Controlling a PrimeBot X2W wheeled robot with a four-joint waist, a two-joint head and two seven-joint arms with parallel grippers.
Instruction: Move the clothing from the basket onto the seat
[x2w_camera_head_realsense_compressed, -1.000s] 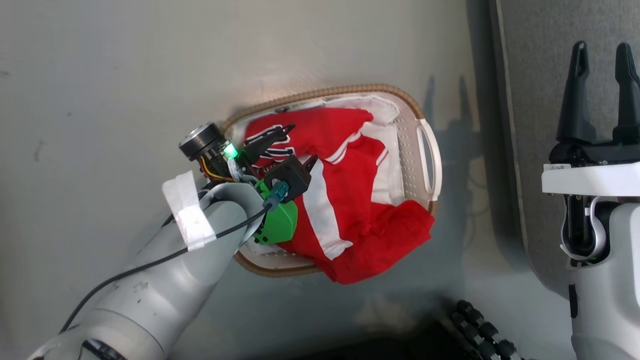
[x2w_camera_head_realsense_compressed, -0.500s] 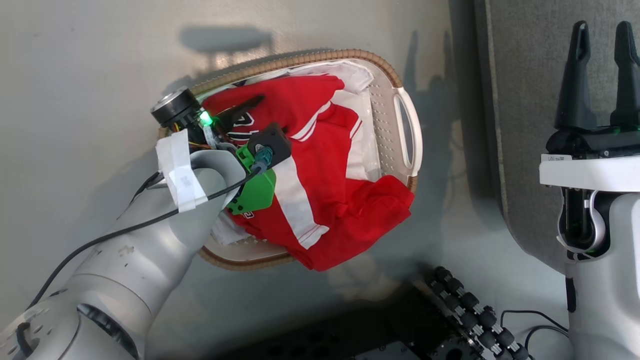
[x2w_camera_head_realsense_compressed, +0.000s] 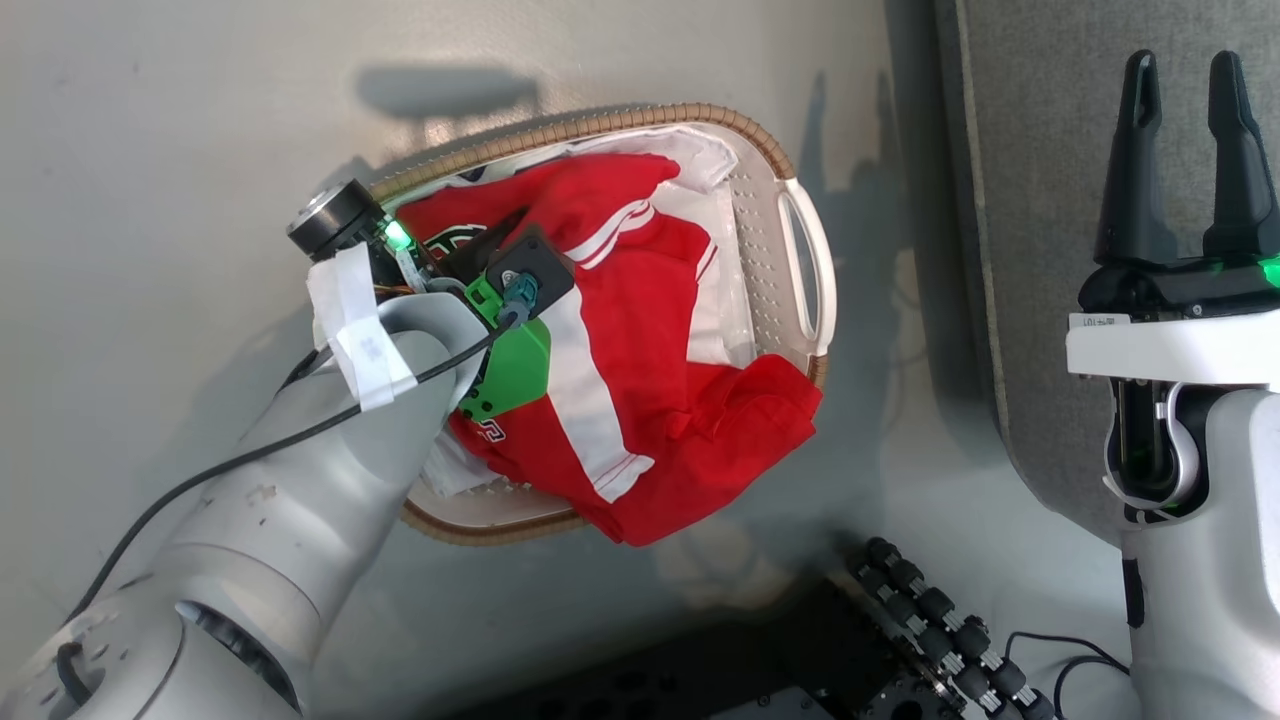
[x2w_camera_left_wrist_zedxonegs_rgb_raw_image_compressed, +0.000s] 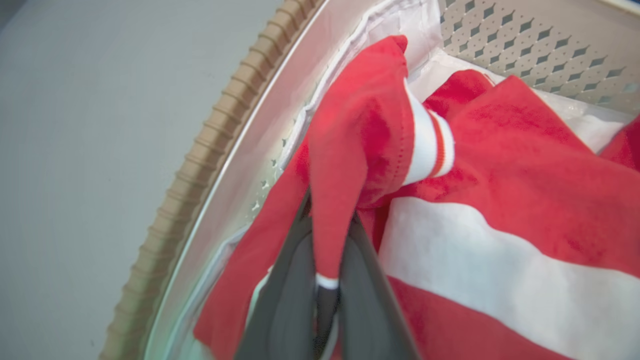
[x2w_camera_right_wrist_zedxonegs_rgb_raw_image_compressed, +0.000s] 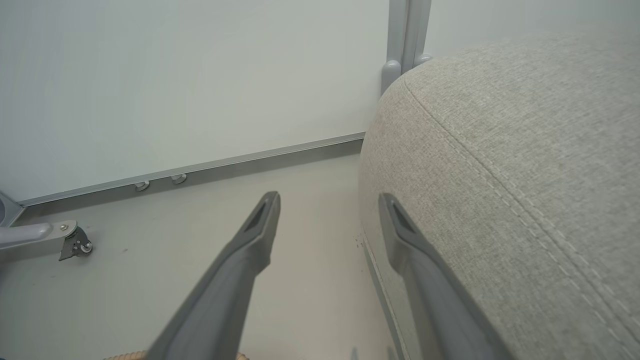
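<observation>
We're with the left gripper (x2w_camera_left_wrist_zedxonegs_rgb_raw_image_compressed: 330, 225) down in the far-left end of the basket (x2w_camera_head_realsense_compressed: 600, 118). Its two dark fingers are clenched on a narrow fold of red cloth, a sleeve end by the look of the white cuff band. The clothing (x2w_camera_head_realsense_compressed: 650, 340) lies heaped in the basket, which sits on the floor (x2w_camera_head_realsense_compressed: 150, 150) to the left of the seat (x2w_camera_head_realsense_compressed: 1040, 200). One red flap spills over the near rim and hangs outside. There's no red on the part of the seat we can see, so we judge the job barely begun. The right gripper (x2w_camera_head_realsense_compressed: 1183, 70) hovers by the seat's edge, fingers spread and holding nothing.

Now, what worries us? That pinch is thin. The left wrist view shows just a slim ridge of fabric between the fingers, and smooth sports cloth could slide out once the whole garment's weight comes onto it.

Second worry: the two red pieces lie folded over one another, and we cannot tell where one ends. Lifting one may drag the other up and drop it on the floor short of the seat.

Third: the white liner (x2w_camera_head_realsense_compressed: 700, 150) is bunched close by the grip, and if it is caught too, it comes out with the load.

The basket also looks light, so a snag on its rim could tug it along or tip it.
</observation>
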